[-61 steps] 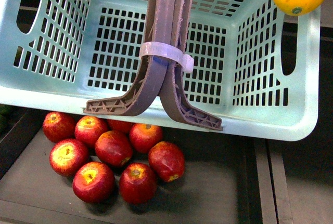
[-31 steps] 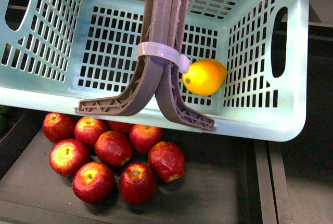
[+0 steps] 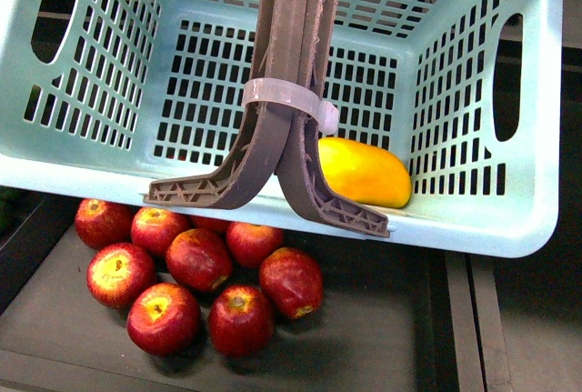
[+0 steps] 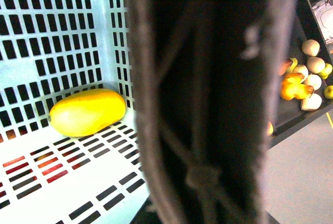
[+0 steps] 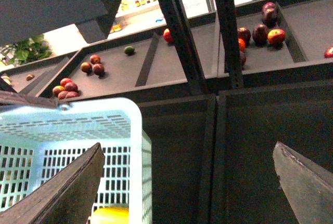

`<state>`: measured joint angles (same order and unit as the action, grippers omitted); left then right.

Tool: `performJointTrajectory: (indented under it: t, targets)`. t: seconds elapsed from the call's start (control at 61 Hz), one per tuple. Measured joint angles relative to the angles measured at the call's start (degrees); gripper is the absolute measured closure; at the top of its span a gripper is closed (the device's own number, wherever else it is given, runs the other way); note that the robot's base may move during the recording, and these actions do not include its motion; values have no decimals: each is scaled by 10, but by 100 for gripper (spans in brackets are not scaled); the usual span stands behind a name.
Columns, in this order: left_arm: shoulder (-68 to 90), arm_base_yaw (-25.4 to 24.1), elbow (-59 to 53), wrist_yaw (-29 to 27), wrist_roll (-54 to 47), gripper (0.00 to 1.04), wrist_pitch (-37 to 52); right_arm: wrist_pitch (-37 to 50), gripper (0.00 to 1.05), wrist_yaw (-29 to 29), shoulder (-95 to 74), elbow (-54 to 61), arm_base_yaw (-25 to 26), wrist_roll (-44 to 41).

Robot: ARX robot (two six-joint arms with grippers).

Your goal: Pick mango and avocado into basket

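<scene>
The pale teal basket [image 3: 91, 74] hangs tilted close in front of me, its two brown-grey handles [image 3: 291, 46] pressed together and bound by a white zip tie. My left gripper is shut on those handles; its fingers are hidden behind the blurred handle [image 4: 208, 104] that fills the left wrist view. The yellow mango [image 3: 364, 172] lies on its side on the basket floor in a corner, also seen as mango [image 4: 88, 110] and mango [image 5: 109, 216]. My right gripper [image 5: 187, 148] stands open and empty above the basket's rim [image 5: 135, 125]. I cannot pick out the avocado.
Several red apples [image 3: 200, 274] lie in a dark tray under the basket. Grey shelves hold red fruit [image 5: 67, 86], dark fruit [image 5: 260, 29] and one small green fruit [image 5: 129, 50]. Metal uprights [image 5: 229, 31] cross ahead. Pale and yellow fruit [image 4: 307, 73] lie beside the basket.
The mango was above the basket's right rim, fell inside and rolled to rest in the near right corner. The basket swayed a little.
</scene>
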<state>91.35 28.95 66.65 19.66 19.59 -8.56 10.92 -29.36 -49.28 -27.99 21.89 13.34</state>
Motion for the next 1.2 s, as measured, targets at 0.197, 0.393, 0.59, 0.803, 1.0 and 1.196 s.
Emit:
performJointTrajectory:
  t: [0.197, 0.393, 0.59, 0.803, 1.0, 1.196]
  targets:
    - [0, 0, 0, -1, 0, 100, 0, -78, 8, -24, 114, 70, 75, -50]
    - [0, 0, 0, -1, 0, 100, 0, -82, 8, -26, 128, 73, 85, -61]
    - [0, 0, 0, -1, 0, 100, 0, -82, 8, -26, 128, 73, 86, -63]
    - [0, 0, 0, -1, 0, 100, 0, 67, 33, 51, 179, 150, 36, -113]
    - [0, 0, 0, -1, 0, 100, 0, 53, 67, 123, 243, 196, -41, -129]
    - [0, 0, 0, -1, 0, 100, 0, 30, 103, 186, 298, 228, -105, -133]
